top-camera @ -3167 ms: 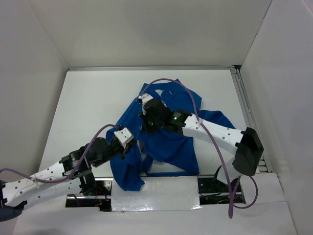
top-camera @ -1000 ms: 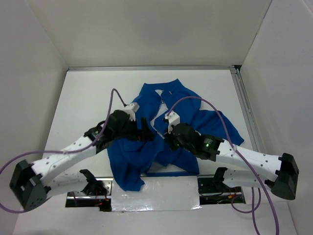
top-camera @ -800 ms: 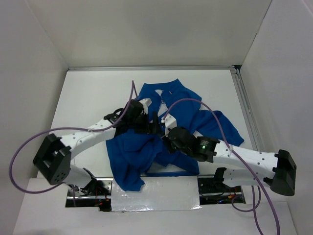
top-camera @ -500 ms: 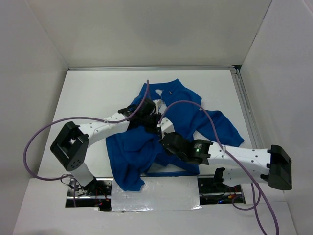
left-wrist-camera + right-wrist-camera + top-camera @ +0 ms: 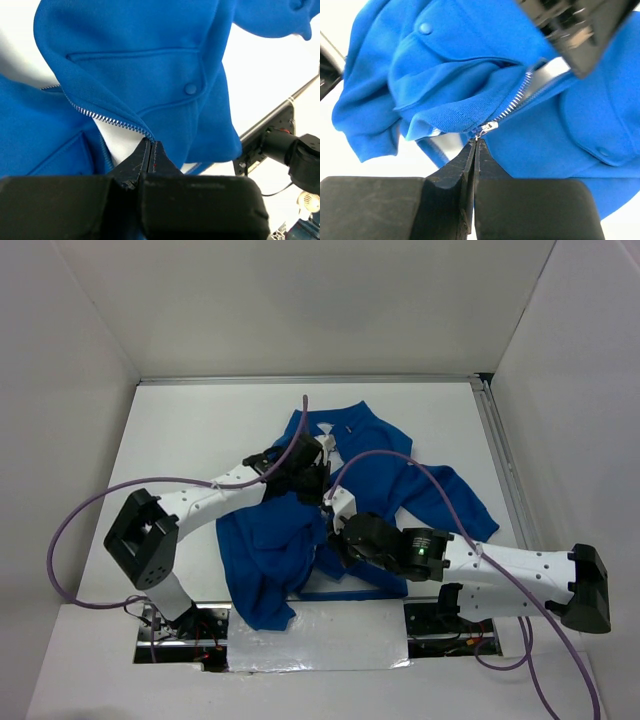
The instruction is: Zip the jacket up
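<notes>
The royal-blue jacket point(image 5: 425, 490) lies crumpled in the middle of the white table, its front open and the table showing through. My left gripper point(image 5: 318, 483) reaches over it from the left. In the left wrist view it point(image 5: 150, 143) is shut, its tips on the end of the pale zipper teeth point(image 5: 107, 118) along the jacket's point(image 5: 150, 70) front edge. My right gripper point(image 5: 337, 512) sits just in front of it. In the right wrist view it point(image 5: 476, 141) is shut on the metal zipper pull point(image 5: 489, 127), with the jacket point(image 5: 600, 110) bunched around it and the left gripper's body point(image 5: 570, 30) close above.
White walls enclose the table on three sides. A metal rail point(image 5: 505, 470) runs along the right edge. A slot with wiring point(image 5: 190, 625) lies at the near edge beside the arm bases. Purple cables point(image 5: 90, 510) loop over both arms.
Both grippers have closed in on the jacket's middle. The left arm has stretched out from the near left to the zipper; the right gripper has pulled back towards the near edge.
</notes>
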### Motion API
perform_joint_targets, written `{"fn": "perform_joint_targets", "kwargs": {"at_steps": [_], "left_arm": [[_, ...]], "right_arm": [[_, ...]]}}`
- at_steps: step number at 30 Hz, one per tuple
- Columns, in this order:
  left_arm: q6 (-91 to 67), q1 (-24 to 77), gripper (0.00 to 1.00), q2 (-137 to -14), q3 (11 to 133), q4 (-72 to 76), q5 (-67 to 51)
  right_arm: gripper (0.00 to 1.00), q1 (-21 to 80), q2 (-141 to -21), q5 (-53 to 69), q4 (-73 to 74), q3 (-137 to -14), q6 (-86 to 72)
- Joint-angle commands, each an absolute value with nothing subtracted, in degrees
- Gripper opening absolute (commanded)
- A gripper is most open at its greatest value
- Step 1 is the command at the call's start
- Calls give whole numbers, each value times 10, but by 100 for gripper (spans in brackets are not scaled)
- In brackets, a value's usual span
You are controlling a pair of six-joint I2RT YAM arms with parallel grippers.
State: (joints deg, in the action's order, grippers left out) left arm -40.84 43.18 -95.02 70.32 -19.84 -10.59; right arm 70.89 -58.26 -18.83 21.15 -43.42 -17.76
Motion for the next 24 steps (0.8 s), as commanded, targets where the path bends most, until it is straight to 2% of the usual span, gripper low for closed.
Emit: {"fn": "perform_joint_targets", "kwargs": {"at_steps": [1, 3, 9, 10, 12, 13, 15, 16, 20, 24], "left_arm": [[-388, 432, 0, -924, 735, -197, -70], [-389, 432, 0, -922, 737, -197, -69], [-381, 435, 2, -900, 728, -201, -83], [-377, 436, 27, -896, 725, -204, -85], [-372, 439, 48, -874, 722, -210, -82], [-370, 441, 67, -866, 715, -216, -72], [-368, 446, 84, -832, 710, -228, -58], [-372, 447, 97, -804, 706, -244, -40], [-385, 461, 99, -725, 683, -291, -4], [-409, 475, 99, -644, 637, -315, -21]], "right_arm": [[0, 717, -566, -101, 191, -445, -180], [0, 717, -567, -94, 185, -447, -177], [0, 712, -580, -191, 223, -468, -196], [0, 702, -582, -200, 229, -469, -202], [0, 692, -578, -221, 242, -472, -208], [0, 678, -572, -222, 245, -472, -211], [0, 664, -563, -210, 239, -465, -209], [0, 651, -556, -200, 235, -462, -207], [0, 630, -544, -160, 215, -456, -196], [0, 625, -540, -129, 195, -455, -188]]}}
